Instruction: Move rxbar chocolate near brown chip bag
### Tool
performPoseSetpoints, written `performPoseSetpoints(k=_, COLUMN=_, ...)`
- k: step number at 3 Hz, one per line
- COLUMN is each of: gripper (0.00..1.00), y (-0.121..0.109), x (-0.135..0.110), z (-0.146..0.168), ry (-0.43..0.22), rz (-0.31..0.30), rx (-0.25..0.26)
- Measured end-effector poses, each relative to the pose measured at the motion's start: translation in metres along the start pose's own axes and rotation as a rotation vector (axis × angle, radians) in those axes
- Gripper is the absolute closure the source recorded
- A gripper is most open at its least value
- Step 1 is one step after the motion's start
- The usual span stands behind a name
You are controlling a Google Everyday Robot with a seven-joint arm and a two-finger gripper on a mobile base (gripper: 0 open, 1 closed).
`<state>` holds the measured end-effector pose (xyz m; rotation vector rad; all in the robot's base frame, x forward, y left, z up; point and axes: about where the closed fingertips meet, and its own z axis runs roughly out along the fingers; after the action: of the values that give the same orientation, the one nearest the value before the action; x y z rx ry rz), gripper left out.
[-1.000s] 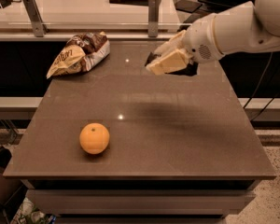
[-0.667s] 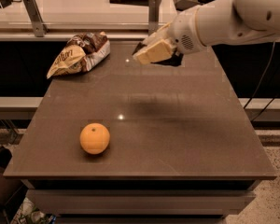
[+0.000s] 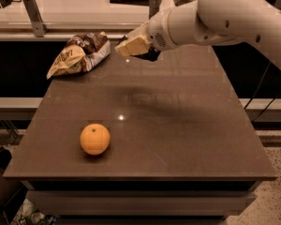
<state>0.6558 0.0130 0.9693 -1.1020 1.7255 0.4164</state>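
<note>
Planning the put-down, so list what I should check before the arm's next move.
1. Bar off the table: ok. A dark shape sits at the gripper, above the surface.
2. Grip firm on the bar: cannot tell.
3. Gripper close to the bag: ok. It hangs beside the bag at the table's far end.
4. Bare table beside the bag for the drop: ok.
5. Orange out of the way: ok. It sits near the front edge, well away from the bag and gripper.
</note>
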Motion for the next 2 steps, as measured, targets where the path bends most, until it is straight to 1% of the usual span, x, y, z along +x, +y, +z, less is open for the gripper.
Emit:
performPoseSetpoints(k=1, gripper=1.0, y=-0.009, x=-0.001, z=0.031, ry=-0.006, rz=0.026, rx=0.044)
performPoseSetpoints(k=2, gripper=1.0, y=-0.021, x=-0.001, z=0.065, ry=-0.01, rz=0.024, rx=0.088)
